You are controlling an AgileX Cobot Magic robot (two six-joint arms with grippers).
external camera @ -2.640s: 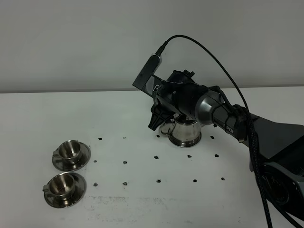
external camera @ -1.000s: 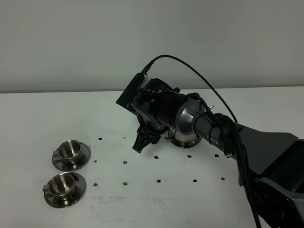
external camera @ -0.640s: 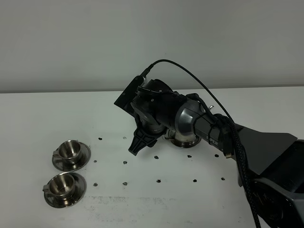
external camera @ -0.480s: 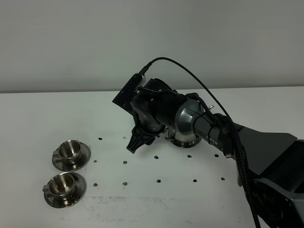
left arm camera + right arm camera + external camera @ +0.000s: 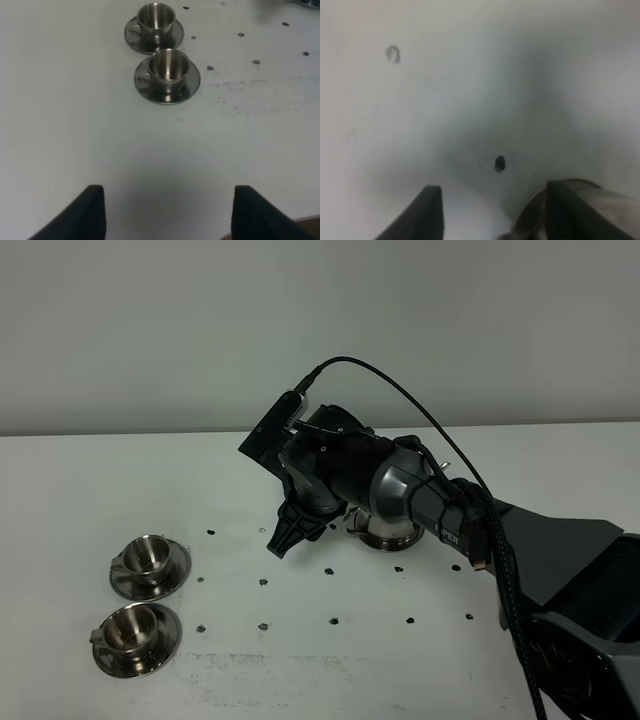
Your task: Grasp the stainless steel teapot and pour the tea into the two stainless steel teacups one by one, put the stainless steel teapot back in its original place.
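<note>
Steel teapot sits just outside the parted fingers — beside one.

Cups: I count two.
Saucers: two, one under each cup.
Teapot: one, only partly in my sight.
End effectors: two on my feeds.
Arms: one in my high view.
Desk: one.

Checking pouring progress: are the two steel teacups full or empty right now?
Empty. The nearer teacup and the farther teacup both show bare shiny steel inside, with no dark liquid.
</note>
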